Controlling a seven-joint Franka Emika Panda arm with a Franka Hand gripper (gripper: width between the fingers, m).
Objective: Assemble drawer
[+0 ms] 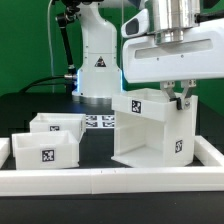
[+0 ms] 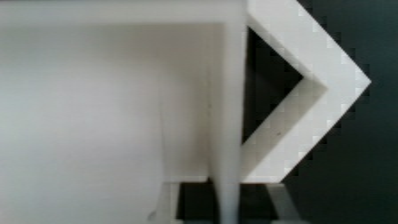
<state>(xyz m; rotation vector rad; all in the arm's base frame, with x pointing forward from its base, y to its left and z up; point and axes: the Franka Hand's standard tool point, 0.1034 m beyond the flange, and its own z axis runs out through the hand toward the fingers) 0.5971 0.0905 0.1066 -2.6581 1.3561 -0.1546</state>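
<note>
The drawer's tall white box shell stands on the black table at the exterior view's right, with square tags on its top and side. My gripper comes down from above onto the shell's upper right edge. In the wrist view the gripper has a thin white shell wall running between its two dark pads, so it is shut on that wall. Two low white trays, a nearer one and a farther one, sit apart from the shell at the exterior view's left.
The marker board lies flat between the trays and the shell. A long low white border wall runs along the front and the right side. The arm's white base stands behind, with cables to its left.
</note>
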